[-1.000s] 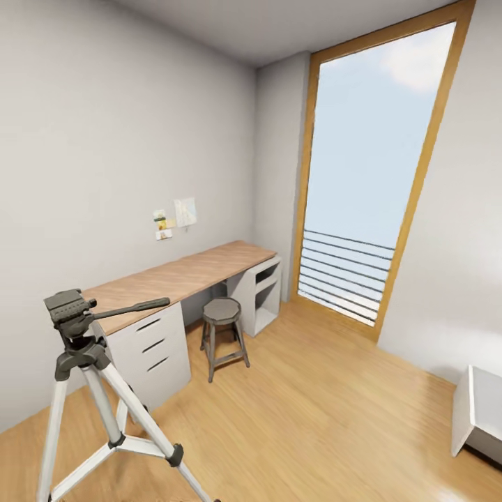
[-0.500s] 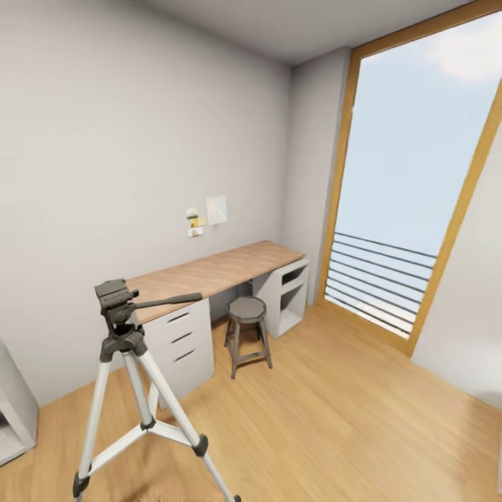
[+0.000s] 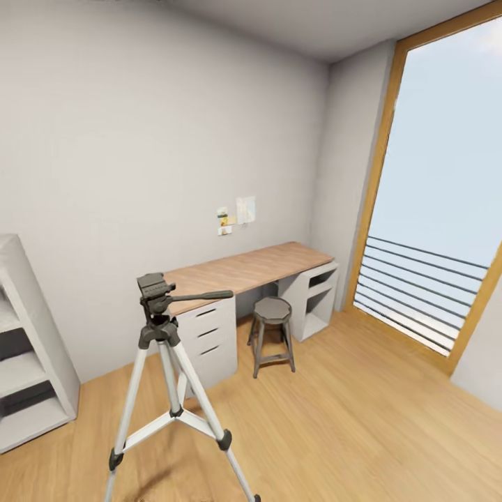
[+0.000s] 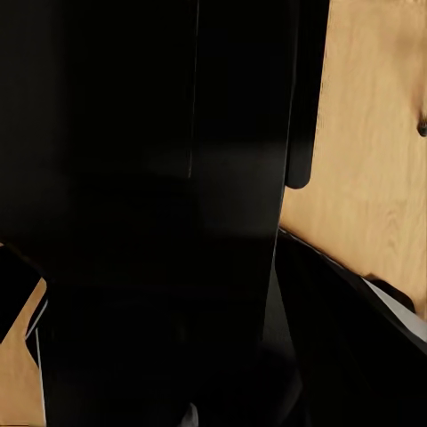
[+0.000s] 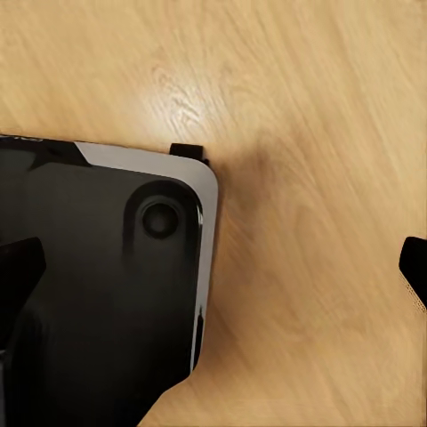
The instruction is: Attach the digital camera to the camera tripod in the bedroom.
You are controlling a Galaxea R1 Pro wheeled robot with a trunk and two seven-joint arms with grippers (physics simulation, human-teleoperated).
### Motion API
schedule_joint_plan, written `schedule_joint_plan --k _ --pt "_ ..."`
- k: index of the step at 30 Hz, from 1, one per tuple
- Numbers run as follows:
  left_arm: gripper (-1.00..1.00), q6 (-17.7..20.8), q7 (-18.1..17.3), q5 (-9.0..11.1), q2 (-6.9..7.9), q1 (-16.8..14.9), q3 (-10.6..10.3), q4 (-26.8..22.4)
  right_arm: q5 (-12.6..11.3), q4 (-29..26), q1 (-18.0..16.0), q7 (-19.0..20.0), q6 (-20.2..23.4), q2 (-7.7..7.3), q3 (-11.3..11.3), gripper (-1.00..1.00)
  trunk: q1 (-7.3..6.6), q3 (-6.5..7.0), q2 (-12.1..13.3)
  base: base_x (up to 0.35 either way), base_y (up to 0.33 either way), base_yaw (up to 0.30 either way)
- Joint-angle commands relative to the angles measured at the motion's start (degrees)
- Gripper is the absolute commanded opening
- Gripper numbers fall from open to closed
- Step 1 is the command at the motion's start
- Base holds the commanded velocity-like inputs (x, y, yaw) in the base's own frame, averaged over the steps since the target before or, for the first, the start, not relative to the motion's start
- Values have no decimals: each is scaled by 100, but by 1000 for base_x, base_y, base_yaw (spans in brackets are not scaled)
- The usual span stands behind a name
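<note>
Claw states cannot be told; silver-legged, grey-headed camera tripod (image 3: 169, 380) stands bare beside wood-topped worktop (image 3: 244, 270), attachment pending.

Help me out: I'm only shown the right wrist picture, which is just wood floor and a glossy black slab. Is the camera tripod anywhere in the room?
Observer: Yes. In the head view the camera tripod stands upright on the floor ahead, left of centre, with nothing mounted on top.
Operator: What's behind it?
Observer: A wood-topped desk runs along the grey wall.
Operator: Anything under the desk?
Observer: A round grey stool stands at the desk's open gap, to the right of the tripod.
Operator: And off to the sides?
Observer: A white shelf stands against the wall at far left.
</note>
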Motion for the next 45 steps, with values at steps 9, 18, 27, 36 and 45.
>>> schedule_joint_plan --k 9,18,27,36,45 --pt "-100 16 9 24 -5 -3 -46 0 42 13 -3 25 -26 -1 -49 100 2 -2 -4 0 0 278" --pt "-100 16 6 17 -10 -3 -50 0 41 13 -3 26 -27 2 -49 100 2 -2 -4 0 0 278" --pt "-100 16 5 15 -15 -3 -50 0 49 13 -3 29 -25 3 -49 100 2 -2 -4 35 -26 278" --pt "-100 16 5 7 -26 -3 -50 0 49 13 -3 27 -26 3 -49 100 2 -2 -4 199 -153 278" --pt "-100 16 5 -1 -23 -3 -50 0 45 13 -3 12 -30 5 -49 100 2 -2 -4 207 -158 278"
